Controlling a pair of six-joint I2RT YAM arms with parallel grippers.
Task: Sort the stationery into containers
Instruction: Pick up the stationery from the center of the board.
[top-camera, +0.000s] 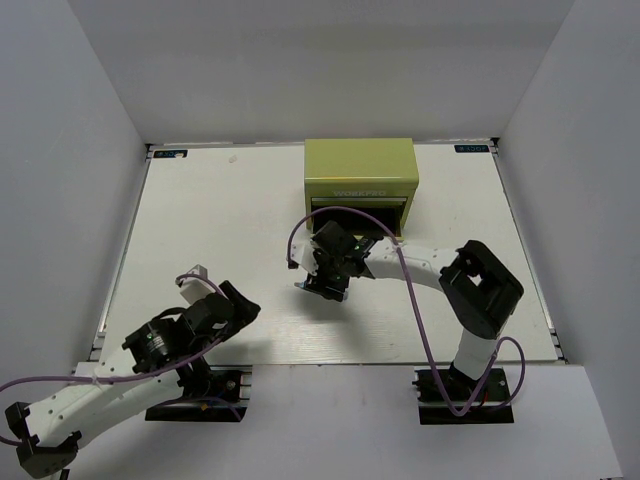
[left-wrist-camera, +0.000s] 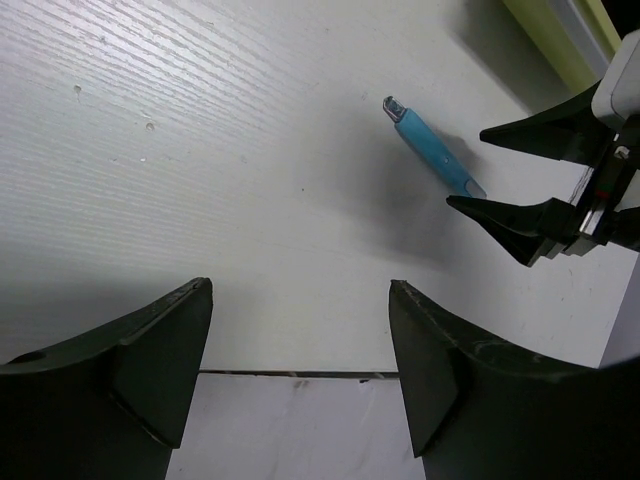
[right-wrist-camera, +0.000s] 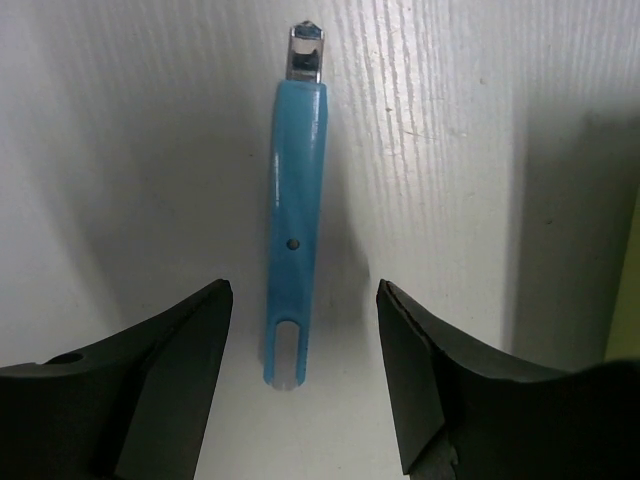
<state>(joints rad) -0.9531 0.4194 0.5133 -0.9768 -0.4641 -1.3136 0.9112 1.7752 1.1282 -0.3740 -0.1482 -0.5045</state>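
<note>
1. The right arm (top-camera: 485, 290) rises from its base at 5 o'clock on the table (top-camera: 220, 210), bends at the elbow and reaches toward 9 o'clock, with its wrist tipped down at mid-table.
2. The right gripper (right-wrist-camera: 305, 287) points down at the table with its fingers spread. Nothing is pinched between them.
3. The light blue stick (right-wrist-camera: 293, 230) lies flat on the table. In the right wrist view it runs from 12 to 6 o'clock.
4. The stick's slotted end sits in the gap between the two fingers. There is bare table on either side, so neither finger touches it.
5. Its other end, with a small metal tip, points to 12 o'clock, away from the gripper.
6. The left arm (top-camera: 110, 385) lies low at 7 o'clock on the table, folded close to its base, with its wrist aimed toward 2 o'clock.
7. The left gripper (left-wrist-camera: 300, 285) has its fingers wide apart and holds nothing.
8. In the left wrist view the stick lies at 1 o'clock from that gripper and well apart from it. The right gripper's fingers straddle its slotted end.
9. The box (top-camera: 360, 170) stands at 12 o'clock on the table with its front facing 6 o'clock. The stick lies near that front, at about 7 o'clock from it.
</note>
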